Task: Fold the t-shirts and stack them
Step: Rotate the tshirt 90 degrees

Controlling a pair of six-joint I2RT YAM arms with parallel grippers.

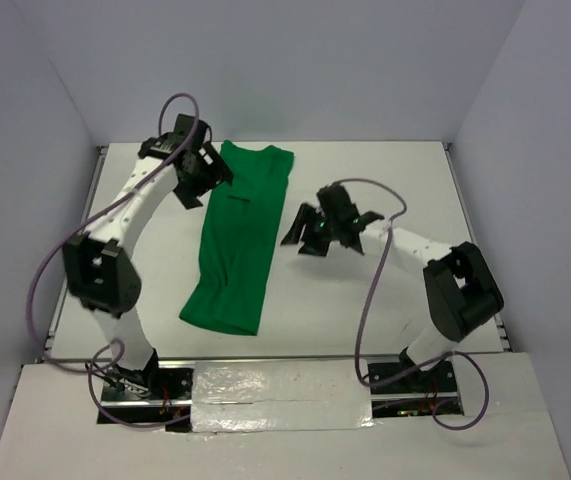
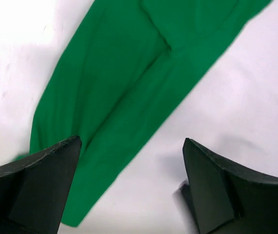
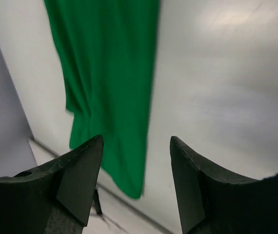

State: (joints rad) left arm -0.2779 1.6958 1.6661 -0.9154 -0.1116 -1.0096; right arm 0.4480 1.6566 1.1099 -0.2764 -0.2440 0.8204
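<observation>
green t-shirt (image 1: 237, 240) runs upper-centre to lower-left | my left pincer (image 1: 213, 178) spread empty, nearest, at its top | right pincer (image 1: 303, 232) spread empty, off right

The left arm (image 1: 135, 205) and the right arm (image 1: 410, 243) are built alike, with white tubular links between chunky black joint housings. A purple cable (image 1: 367, 305) loops loosely along each. Each base (image 1: 130, 385) is black, with thin wires. The fingers (image 2: 36, 190) are matt black wedges with blunt tips. What may be a small green light (image 1: 317, 229) shows at the right wrist.
</observation>
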